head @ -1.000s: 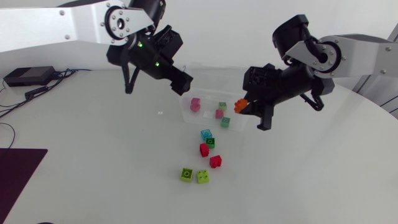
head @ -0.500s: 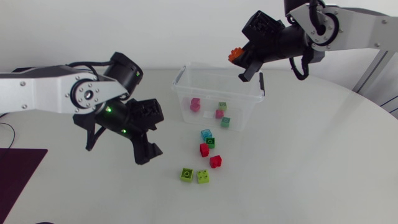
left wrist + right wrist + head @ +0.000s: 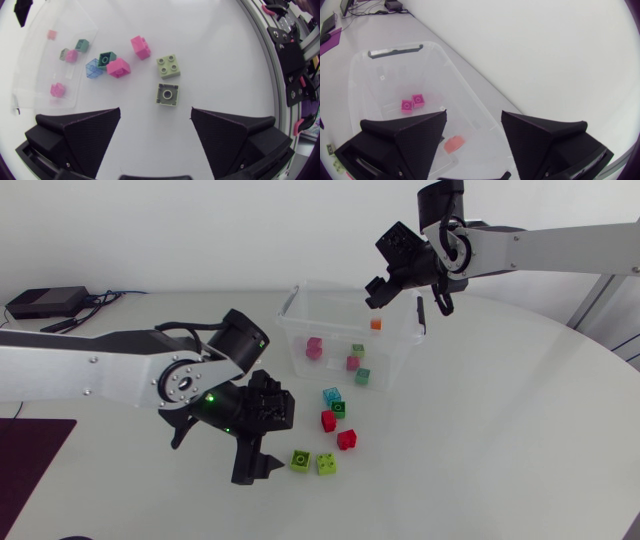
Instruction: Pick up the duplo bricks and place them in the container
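**Right gripper spread above the container, left gripper spread beside the loose bricks**

The right gripper point(image 3: 473, 114) is held at the upper right of the head view, above the far rim of the clear container point(image 3: 292, 330). Its fingers are spread apart and nothing is held between them. An orange brick point(image 3: 376, 323) is seen within the container's walls, under this gripper; whether it rests on the floor cannot be told. Five more bricks are lying inside: three pink bricks point(image 3: 314, 347), a green brick point(image 3: 357, 350) and a teal brick point(image 3: 362, 376).

Six bricks are scattered on the white table point(image 3: 500, 440) just in front of the container, near the centre of the frame: a light blue brick point(image 3: 332, 395), a dark green brick point(image 3: 339, 409), two red bricks point(image 3: 328, 421) and two lime bricks point(image 3: 300, 460).

The left gripper point(image 3: 155, 112) is placed low at the lower centre-left, just beside the lime bricks. Its fingers are spread wide and are empty, and the nearest lime brick lies just ahead of the gap, untouched.
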Available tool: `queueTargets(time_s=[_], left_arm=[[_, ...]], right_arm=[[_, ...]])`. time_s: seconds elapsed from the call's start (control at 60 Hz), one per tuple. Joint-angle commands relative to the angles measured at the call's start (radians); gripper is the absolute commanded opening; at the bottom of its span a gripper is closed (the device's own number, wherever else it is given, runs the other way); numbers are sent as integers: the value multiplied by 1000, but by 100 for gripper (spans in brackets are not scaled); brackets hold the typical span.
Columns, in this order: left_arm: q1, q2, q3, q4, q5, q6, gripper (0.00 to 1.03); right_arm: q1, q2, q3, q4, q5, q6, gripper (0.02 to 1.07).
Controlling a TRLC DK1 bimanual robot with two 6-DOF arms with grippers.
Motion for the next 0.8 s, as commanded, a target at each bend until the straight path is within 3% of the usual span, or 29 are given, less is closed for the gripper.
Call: queueTargets(time_s=[0.0, 0.317, 0.417, 0.55, 0.683, 0.75, 0.783], left_arm=[[-8, 58, 27, -3, 14, 55, 98], [-46, 234, 163, -81, 28, 82, 96], [-52, 285, 213, -143, 26, 83, 89], [-56, 310, 246, -193, 28, 92, 71], [-62, 327, 257, -198, 29, 88, 41], [-68, 333, 259, -204, 32, 88, 19], [-69, 336, 259, -207, 32, 83, 18]], right_arm=[[3, -51, -17, 24, 8, 38, 101], [65, -356, -339, 40, 8, 38, 101], [91, -436, -456, 30, 8, 38, 101], [146, -519, -585, 24, 3, 27, 100], [212, -614, -726, -7, -61, -25, 100], [235, -637, -760, -39, -92, -46, 100], [247, -647, -770, -76, -121, -60, 100]])
